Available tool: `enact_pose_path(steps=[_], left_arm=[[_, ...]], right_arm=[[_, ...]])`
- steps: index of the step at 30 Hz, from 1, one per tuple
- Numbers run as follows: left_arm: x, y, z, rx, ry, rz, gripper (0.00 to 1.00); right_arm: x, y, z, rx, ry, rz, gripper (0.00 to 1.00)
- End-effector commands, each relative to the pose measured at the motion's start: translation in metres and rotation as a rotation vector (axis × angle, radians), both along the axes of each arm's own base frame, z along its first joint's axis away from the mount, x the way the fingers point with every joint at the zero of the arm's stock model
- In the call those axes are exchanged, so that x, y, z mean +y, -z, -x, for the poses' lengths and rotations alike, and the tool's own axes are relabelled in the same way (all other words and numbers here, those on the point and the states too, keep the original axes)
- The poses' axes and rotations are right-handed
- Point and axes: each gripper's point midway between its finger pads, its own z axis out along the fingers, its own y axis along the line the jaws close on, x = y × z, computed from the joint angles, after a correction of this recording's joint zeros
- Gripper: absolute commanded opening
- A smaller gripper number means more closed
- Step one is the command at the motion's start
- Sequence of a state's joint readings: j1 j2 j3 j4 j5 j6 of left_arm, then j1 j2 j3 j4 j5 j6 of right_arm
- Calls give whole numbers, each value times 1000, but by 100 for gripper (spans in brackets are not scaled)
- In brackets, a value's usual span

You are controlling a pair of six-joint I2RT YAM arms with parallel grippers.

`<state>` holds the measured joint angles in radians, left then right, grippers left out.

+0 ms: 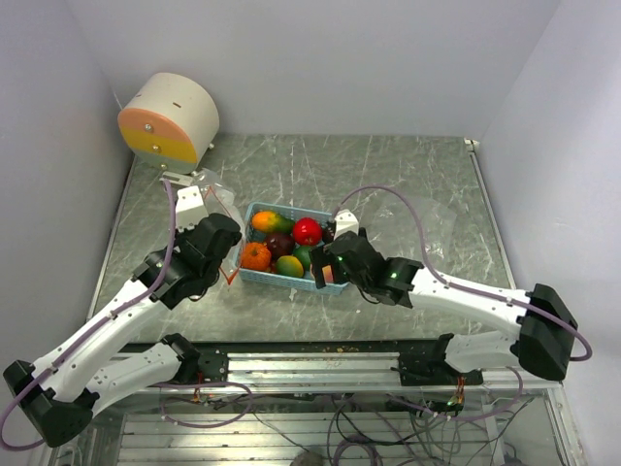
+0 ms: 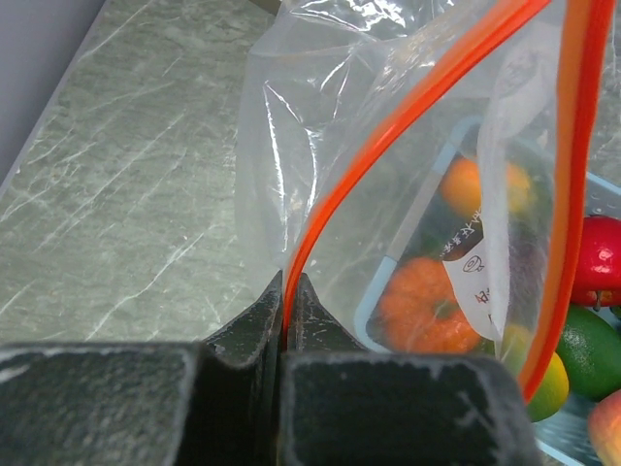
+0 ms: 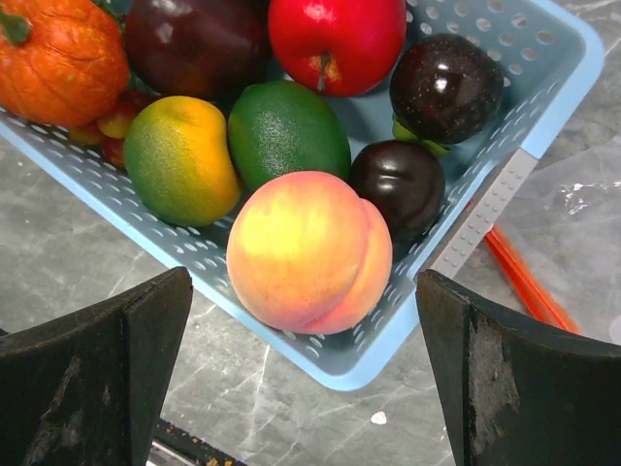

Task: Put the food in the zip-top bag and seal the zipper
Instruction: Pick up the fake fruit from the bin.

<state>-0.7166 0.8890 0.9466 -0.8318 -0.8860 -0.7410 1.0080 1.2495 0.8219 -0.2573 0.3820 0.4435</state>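
So the left gripper (image 2: 288, 309) has its fingers pressed together right on the orange zipper strip (image 2: 388, 146) of the zip-top bag (image 2: 310, 126), pinching it at the bottom middle of the left wrist view, clear plastic billowing open above. From the top you barely make out that bag, just some film left of the light blue basket (image 1: 281, 282). The right gripper (image 3: 303, 291) is spread wide, one finger in each lower corner of its wrist view, holding nothing, with the peach (image 3: 306, 248) showing between them in the basket's near corner. Behind it: a green piece (image 3: 286, 131), a yellow-green piece (image 3: 179, 160), dark purple pieces (image 3: 398, 184), a red apple (image 3: 335, 39), and an orange piece (image 3: 58, 58) at upper left. All the food is in the basket, none in the bag. The top view still shows part of the peach beside the right gripper, over the marbled table (image 1: 408, 175).
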Motion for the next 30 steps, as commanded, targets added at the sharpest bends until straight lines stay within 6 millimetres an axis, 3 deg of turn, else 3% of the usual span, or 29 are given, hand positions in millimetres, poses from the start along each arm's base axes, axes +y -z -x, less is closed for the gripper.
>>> enact_pose_path(steps=[1, 13, 16, 18, 23, 26, 30], left_arm=[[-4, -8, -4, -43, 2, 48, 7], [-3, -19, 1, -73, 22, 82, 7], [0, -24, 3, -87, 23, 90, 7], [2, -28, 5, -98, 21, 96, 7], [3, -35, 7, -123, 26, 117, 7], [-2, -38, 5, -139, 52, 133, 7], [-11, -47, 2, -154, 90, 158, 7]], right_arm=[[4, 24, -2, 28, 22, 10, 100], [3, 56, -8, 39, 50, 70, 100], [4, 58, -9, 42, 51, 81, 92], [5, 56, -10, 39, 49, 80, 80], [6, 43, -12, 21, 50, 63, 50], [7, 27, -15, -6, 54, 50, 45], [14, -18, -17, -70, 24, -41, 39]])
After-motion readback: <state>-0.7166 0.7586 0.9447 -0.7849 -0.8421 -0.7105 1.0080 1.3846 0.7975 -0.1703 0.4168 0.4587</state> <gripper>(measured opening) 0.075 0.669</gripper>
